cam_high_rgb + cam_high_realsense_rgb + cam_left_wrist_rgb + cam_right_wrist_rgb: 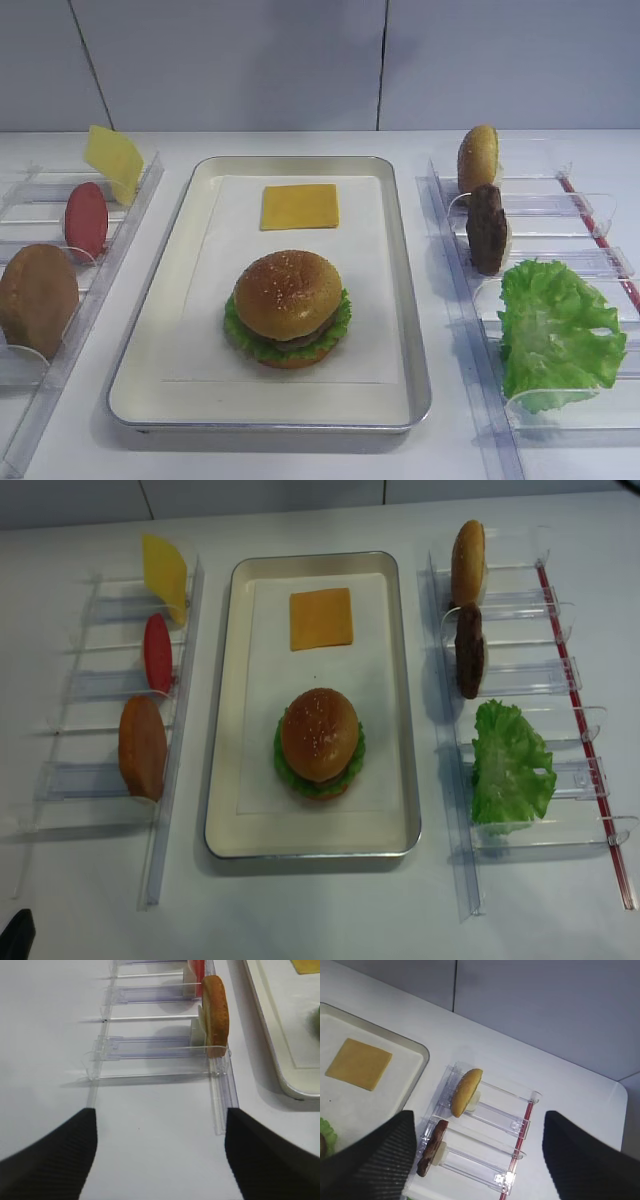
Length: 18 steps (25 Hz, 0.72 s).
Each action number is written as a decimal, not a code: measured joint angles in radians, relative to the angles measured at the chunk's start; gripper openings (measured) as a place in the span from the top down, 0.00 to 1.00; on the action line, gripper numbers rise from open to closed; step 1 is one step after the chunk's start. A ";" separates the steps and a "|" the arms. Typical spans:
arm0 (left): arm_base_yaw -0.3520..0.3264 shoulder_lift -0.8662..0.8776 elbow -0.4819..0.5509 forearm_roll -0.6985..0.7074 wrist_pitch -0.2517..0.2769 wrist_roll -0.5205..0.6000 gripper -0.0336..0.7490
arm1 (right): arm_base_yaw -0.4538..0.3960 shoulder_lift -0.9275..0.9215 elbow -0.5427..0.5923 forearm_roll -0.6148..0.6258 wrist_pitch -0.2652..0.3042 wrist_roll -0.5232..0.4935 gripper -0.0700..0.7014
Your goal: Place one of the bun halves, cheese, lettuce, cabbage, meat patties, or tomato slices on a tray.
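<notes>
The silver-rimmed tray (415, 300) holds a stacked burger topped by the sesame bun half (288, 290), with an orange cheese slice (299, 206) beyond it. In the right rack stand a bun (466, 1092), a meat patty (432, 1147) and the lettuce (555, 330). The left rack carries paler cheese (113, 162), a tomato slice (86, 220) and a matte brown bun (215, 1015). Cabbage is out of view. My right gripper (480, 1160) hovers open and empty away from the right rack. My left gripper (160, 1160) is open and empty over bare table, short of the left rack.
Clear plastic racks (530, 650) flank the tray on both sides; the right one has a red strip (575, 680) along its outer edge. A grey wall (300, 60) closes the back. A dark tip (15, 935) shows at the table's near left corner.
</notes>
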 joint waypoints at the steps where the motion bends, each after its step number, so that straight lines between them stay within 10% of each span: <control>1: 0.000 0.000 0.000 0.000 0.000 0.000 0.28 | 0.000 -0.037 0.014 0.002 0.000 0.000 0.24; 18: 0.000 0.000 0.000 0.000 0.000 0.000 0.28 | 0.000 -0.797 0.678 -0.054 0.015 0.049 0.24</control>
